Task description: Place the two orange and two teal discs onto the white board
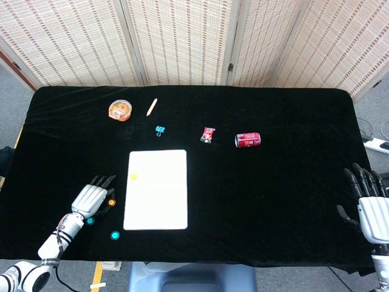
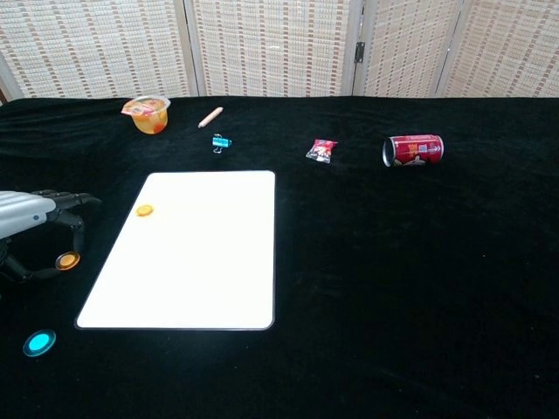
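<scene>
The white board [image 1: 157, 190] [image 2: 196, 262] lies near the table's front, left of centre. One orange disc [image 1: 134, 176] [image 2: 144, 210] sits on its far left corner. A second orange disc [image 1: 111, 202] [image 2: 67, 260] is just off the board's left edge, low over the black cloth, pinched between the thumb and a fingertip of my left hand [image 1: 93, 198] [image 2: 35, 218]. One teal disc [image 1: 90, 221] lies by that hand's wrist. Another teal disc [image 1: 115, 235] [image 2: 39, 342] lies near the front edge. My right hand [image 1: 368, 204] hangs off the table's right edge, fingers spread, holding nothing.
Along the far side are an orange jelly cup [image 1: 121, 110], a pencil-like stick [image 1: 152, 107], a blue binder clip [image 1: 160, 130], a red candy packet [image 1: 208, 135] and a red can [image 1: 248, 140] on its side. Wicker screens stand behind the table.
</scene>
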Available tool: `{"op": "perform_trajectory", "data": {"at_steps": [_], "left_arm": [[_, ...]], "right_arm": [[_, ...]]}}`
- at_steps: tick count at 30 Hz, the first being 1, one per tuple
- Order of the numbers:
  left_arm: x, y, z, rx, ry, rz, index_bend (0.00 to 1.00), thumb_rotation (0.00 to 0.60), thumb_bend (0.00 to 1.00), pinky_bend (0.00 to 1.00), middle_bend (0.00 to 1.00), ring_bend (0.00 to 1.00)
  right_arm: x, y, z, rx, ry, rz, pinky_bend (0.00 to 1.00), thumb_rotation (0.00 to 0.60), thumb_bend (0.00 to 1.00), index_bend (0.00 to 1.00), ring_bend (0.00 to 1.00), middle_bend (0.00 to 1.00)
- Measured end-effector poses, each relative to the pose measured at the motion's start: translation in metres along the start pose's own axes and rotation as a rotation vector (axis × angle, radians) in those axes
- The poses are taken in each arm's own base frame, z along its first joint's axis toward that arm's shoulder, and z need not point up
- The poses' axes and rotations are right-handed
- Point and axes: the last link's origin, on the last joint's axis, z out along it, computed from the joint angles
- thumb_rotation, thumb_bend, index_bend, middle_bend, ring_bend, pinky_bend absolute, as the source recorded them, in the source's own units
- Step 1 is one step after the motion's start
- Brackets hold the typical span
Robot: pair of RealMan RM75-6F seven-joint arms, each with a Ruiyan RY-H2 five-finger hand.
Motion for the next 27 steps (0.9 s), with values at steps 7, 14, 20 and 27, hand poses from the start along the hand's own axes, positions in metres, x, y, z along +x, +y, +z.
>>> {"op": "perform_trajectory", "data": {"at_steps": [7, 14, 20, 27], "left_arm": [[0.011, 0.002, 0.004, -0.019, 0.023, -0.020, 0.52, 0.600, 0.45, 0.00, 0.09, 0.00], [0.039, 0.012, 0.020, -0.056, 0.072, -0.033, 0.52, 0.600, 0.45, 0.00, 0.09, 0.00], [0.062, 0.028, 0.047, -0.091, 0.099, -0.054, 0.52, 0.600, 0.45, 0.00, 0.09, 0.00], [0.074, 0.051, 0.083, -0.110, 0.077, -0.053, 0.52, 0.600, 0.45, 0.00, 0.09, 0.00]], "right_arm": [[0.001, 0.000, 0.000, 0.001, 0.003, -0.002, 0.00, 0.600, 0.35, 0.00, 0.04, 0.02], [0.002, 0.000, -0.001, -0.002, 0.007, -0.003, 0.00, 0.600, 0.35, 0.00, 0.04, 0.02], [0.002, 0.002, -0.001, -0.006, 0.005, -0.005, 0.00, 0.600, 0.34, 0.00, 0.04, 0.02], [0.002, 0.004, -0.002, -0.020, 0.002, -0.005, 0.00, 0.600, 0.35, 0.00, 0.04, 0.02]]}}
